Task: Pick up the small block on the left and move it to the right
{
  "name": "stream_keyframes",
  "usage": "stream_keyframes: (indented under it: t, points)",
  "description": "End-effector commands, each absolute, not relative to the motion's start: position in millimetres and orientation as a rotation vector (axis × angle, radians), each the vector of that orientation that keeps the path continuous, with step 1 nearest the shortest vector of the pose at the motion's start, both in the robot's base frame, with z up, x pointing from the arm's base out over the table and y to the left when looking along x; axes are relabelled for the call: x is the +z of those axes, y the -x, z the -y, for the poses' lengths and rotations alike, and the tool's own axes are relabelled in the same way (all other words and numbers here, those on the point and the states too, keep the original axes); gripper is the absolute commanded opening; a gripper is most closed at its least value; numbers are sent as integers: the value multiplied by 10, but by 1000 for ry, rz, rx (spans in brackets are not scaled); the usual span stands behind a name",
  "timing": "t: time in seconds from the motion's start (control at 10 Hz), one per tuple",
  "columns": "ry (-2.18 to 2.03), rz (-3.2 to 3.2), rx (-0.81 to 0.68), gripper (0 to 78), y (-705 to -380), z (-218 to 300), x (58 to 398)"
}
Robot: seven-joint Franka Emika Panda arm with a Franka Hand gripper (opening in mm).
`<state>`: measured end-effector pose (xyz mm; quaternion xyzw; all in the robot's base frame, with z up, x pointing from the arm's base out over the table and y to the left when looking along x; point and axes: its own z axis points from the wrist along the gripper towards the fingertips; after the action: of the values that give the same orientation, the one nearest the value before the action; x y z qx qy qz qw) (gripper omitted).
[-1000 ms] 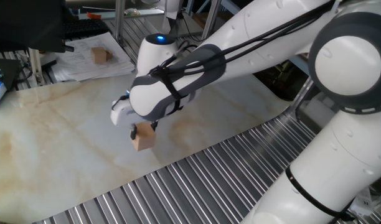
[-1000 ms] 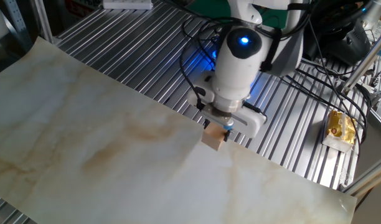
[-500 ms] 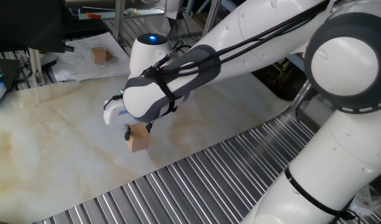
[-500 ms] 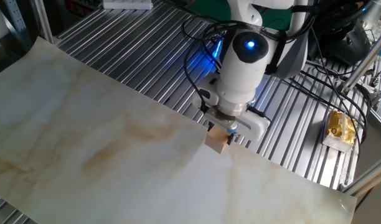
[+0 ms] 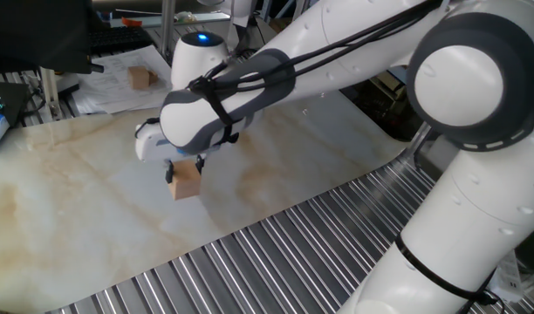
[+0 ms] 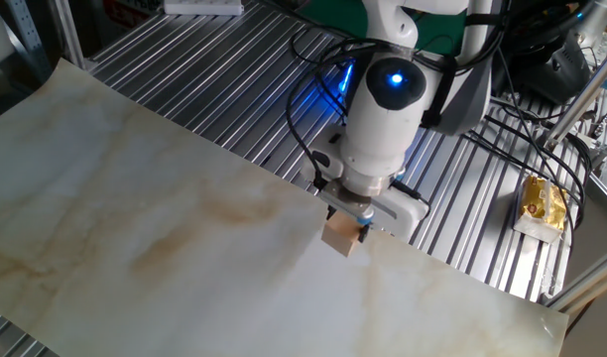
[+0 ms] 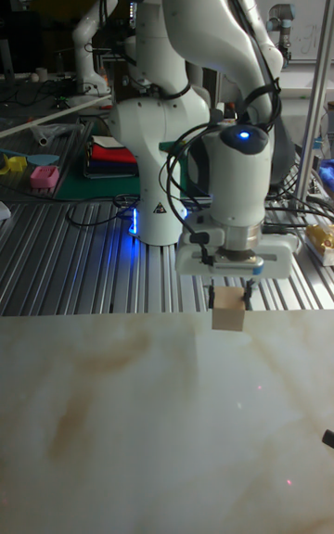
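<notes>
One end effector [image 5: 185, 165] pinching the small block [image 5: 186, 180] above marble board [image 5: 66, 201], darker cube [image 5: 142, 78] well apart on papers [image 5: 119, 87]

Marble-look tabletop [image 6: 135, 218] on ribbed metal bench [image 5: 276, 262], w/ cluttered workbench [image 7: 46, 158] & dim lab bkgd.

Marbled tabletop [image 5: 92, 201], brown cube [image 5: 141, 78] resting on papers [image 5: 119, 83], yellow packet [image 6: 542, 204], pink object [image 7: 44, 176], folded cloths [image 7: 111, 152]
</notes>
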<state>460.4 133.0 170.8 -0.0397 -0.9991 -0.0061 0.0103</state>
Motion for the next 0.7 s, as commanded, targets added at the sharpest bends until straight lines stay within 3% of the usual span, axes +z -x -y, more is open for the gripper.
stream_keyframes:
  t: [0.1, 0.7]
  points:
    - [161, 3129, -19, 13, -4645, -1472, 1674]
    - [172, 3137, 9, 13, -4690, -1642, 1667]
